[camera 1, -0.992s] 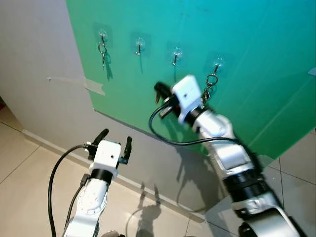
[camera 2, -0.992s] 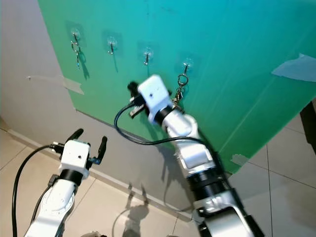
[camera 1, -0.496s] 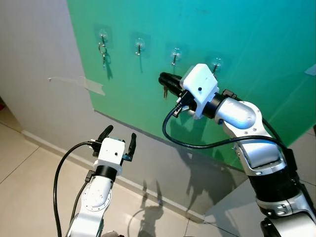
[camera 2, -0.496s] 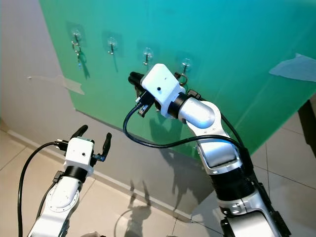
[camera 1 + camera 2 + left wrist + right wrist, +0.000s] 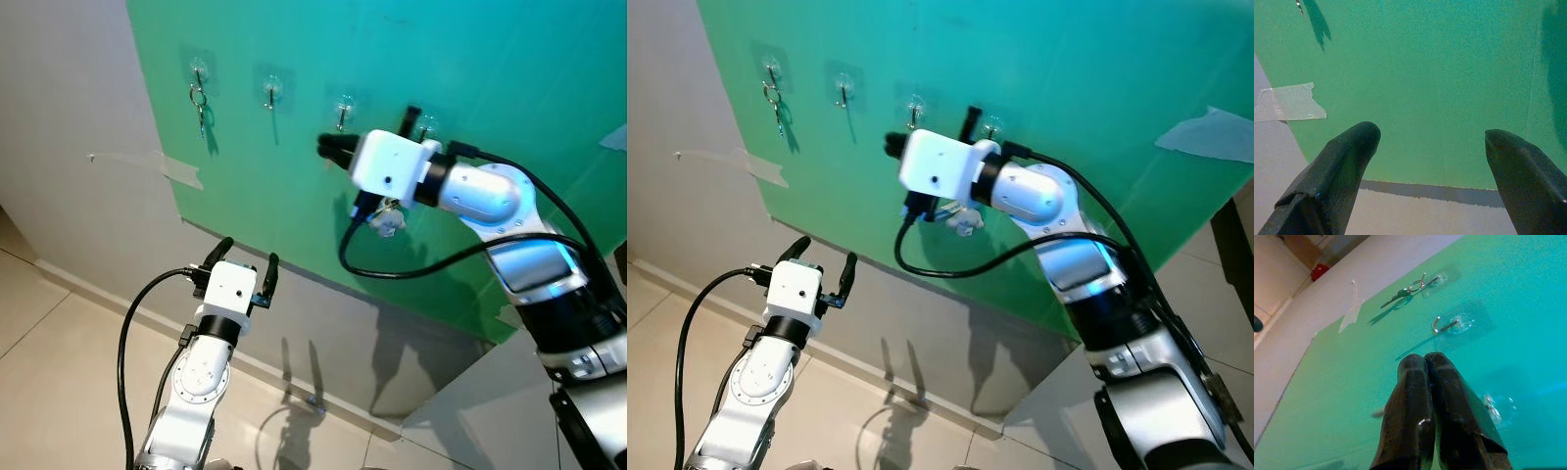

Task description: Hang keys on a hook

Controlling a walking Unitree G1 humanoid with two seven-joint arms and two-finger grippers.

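Note:
Four clear hooks sit in a row on a green board [image 5: 294, 206]. A key ring with keys [image 5: 199, 98] hangs on the leftmost hook. The second hook [image 5: 269, 90] and third hook [image 5: 343, 106] are bare. My right arm partly covers the fourth hook [image 5: 423, 123]. My right gripper [image 5: 326, 147] points left along the board, just below the third hook, with its fingers [image 5: 1415, 382] pressed shut and a small key between them. A pale blurred item [image 5: 385, 220] dangles under that wrist; what holds it is hidden. My left gripper [image 5: 249, 253] stands open, low before the board's bottom edge.
Grey wall [image 5: 78, 108] lies left of and below the board, with a strip of clear tape [image 5: 181, 171] at the board's left edge. Beige floor tiles [image 5: 59, 333] meet a skirting below. A black cable [image 5: 421, 269] loops under my right arm.
My right arm has levelled out and its wrist now lies across the fourth hook. The small key seen under its fingers half a second ago is still there. My left gripper rose slightly.

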